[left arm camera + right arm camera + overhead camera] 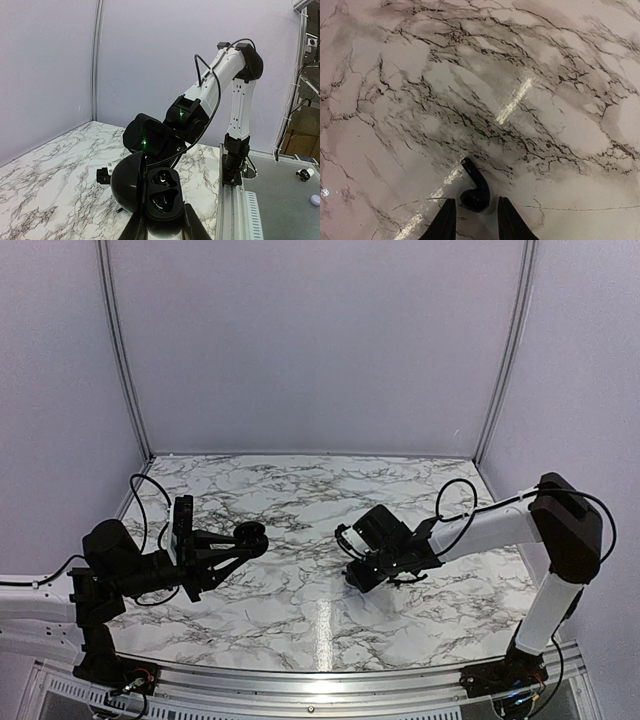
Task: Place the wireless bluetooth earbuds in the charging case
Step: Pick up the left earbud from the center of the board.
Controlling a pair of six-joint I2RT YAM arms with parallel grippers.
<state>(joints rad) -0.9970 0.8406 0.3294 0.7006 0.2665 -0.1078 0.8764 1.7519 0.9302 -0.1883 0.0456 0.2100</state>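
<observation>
Marble-patterned table (300,620) fills my view, white with dark veins. I see 1 glossy black earbud (476,186) lying flat on it, low in the centre of the view, with its short stem pointing toward the far side and its rounded bud nearest the wrist camera. My right gripper (476,200) sits low over it. Its jaws are apart, 1 finger on each side of the bud, and a thin strip of table shows on both sides, so neither finger touches the earbud.

My left gripper (162,215) is on the left side of the scene, lifted off the table and aimed right toward the other arm. Its jaws are closed tight on the base of the black charging case (161,192). The case is open, with its rounded lid (125,182) swung out to the left in the wrist view and its 2 wells facing the camera. Each well shows something dark and shiny, but I cannot tell whether an earbud sits inside. From overhead, the case and the earbud are well apart, with bare marble between them.
</observation>
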